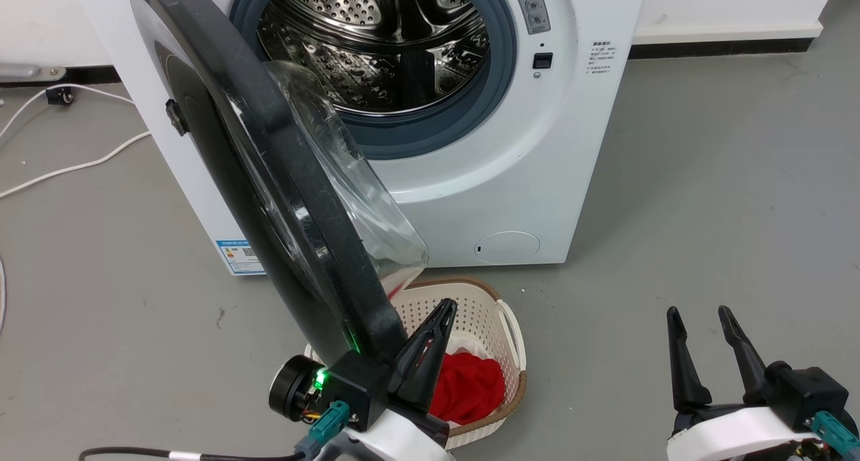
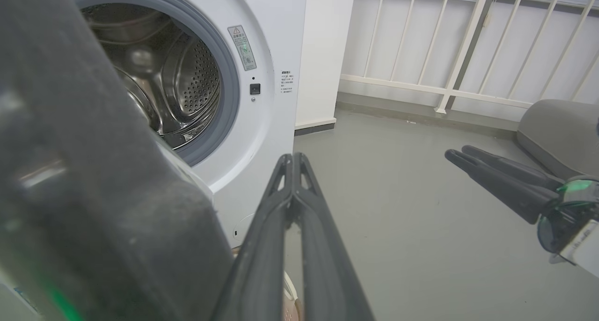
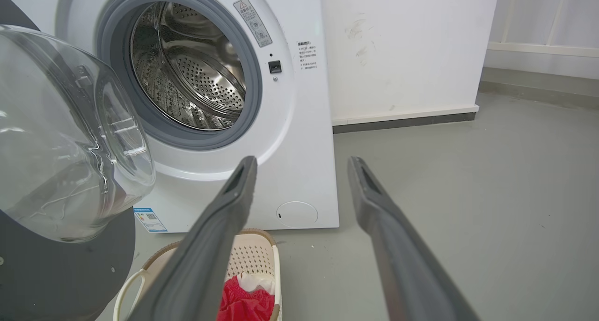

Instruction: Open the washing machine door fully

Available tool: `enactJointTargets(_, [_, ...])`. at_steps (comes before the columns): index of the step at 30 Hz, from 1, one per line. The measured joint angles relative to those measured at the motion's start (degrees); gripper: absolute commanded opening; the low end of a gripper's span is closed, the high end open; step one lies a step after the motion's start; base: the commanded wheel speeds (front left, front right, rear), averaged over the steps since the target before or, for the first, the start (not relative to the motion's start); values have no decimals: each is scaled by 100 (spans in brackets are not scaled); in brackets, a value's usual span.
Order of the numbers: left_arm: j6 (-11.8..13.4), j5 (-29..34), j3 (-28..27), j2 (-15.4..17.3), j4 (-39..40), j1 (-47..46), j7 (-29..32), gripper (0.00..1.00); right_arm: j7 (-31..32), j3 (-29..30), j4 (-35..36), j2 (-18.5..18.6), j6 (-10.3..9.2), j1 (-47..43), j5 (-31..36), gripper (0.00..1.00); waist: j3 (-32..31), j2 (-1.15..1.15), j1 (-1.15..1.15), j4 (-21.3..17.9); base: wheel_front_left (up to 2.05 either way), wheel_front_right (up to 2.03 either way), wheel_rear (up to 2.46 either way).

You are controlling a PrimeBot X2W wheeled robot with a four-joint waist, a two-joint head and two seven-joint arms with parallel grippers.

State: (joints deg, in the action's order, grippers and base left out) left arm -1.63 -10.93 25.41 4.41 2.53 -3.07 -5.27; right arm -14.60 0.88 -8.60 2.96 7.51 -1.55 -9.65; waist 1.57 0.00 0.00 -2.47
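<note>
The washing machine door point(image 1: 269, 118) stands partway open at the left of the washing machine point(image 1: 524, 199). It looks rigid and weighty and its glass bowl point(image 1: 349, 179) looks slick, so the thick black rim point(image 1: 363, 293) is the place to push. The left gripper point(image 1: 443, 311), fingers pressed together, sits at that rim's lower edge, with contact hard to judge and the hinge hidden; the right gripper point(image 1: 699, 313) hangs spread, well apart.

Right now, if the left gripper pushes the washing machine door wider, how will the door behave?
The washing machine door looks rigid, so it would probably swing as one piece rather than flex. Its thick rim and bulging glass bowl suggest real weight, so expect a slow start. The smooth rim may let the shut left gripper slide.
</note>
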Motion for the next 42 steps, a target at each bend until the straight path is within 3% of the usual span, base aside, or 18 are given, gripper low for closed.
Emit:
enactJointTargets(7, [92,0,-12,42,102,23,-2,0,0,-22,-27,0,0,0,-44,100,-21,0,0,25,0,0,0])
enactJointTargets(20, [525,-68,-289,279,907,728,185,0,10,21,-33,-1,0,-60,-90,100,-61,0,0,363,0,0,0])
enactJointTargets(42, [994,-89,-767,721,1524,1431,459,0,85,112,4,-5,0,-109,-98,100,-60,0,0,1976,0,0,0])
